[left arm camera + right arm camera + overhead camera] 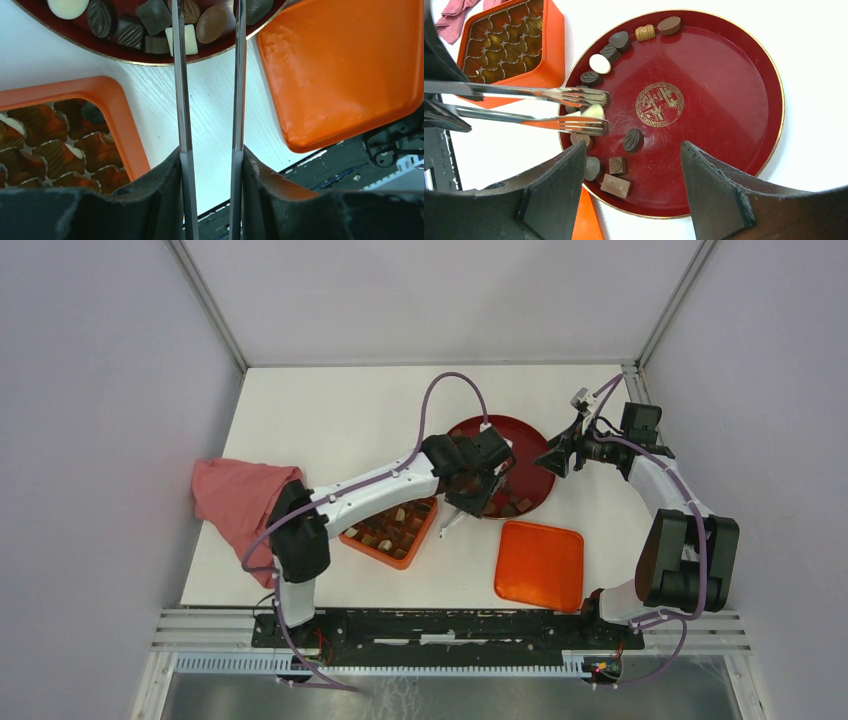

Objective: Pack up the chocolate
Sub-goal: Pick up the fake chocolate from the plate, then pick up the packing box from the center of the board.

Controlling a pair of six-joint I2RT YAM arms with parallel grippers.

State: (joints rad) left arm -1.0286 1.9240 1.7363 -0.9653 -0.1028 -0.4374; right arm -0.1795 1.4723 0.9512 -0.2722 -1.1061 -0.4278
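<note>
Several chocolate pieces, dark, brown and cream, lie along the left rim of the dark-red plate [724, 100]. My left gripper [210, 155] is shut on metal tongs [179, 75] that reach over the plate's near edge. The tong tips [596, 125] stand on either side of a cream-white chocolate [593, 112]; whether they pinch it I cannot tell. The orange box [554, 50], with a brown compartment tray holding a few pieces, sits left of the plate. My right gripper [631, 145] hangs open above the plate with nothing in it.
The orange lid [540, 565] lies upside down near the front edge, right of the box [390, 530]. A pink cloth [235, 500] is bunched at the table's left edge. The left arm stretches across the box toward the plate [530, 455].
</note>
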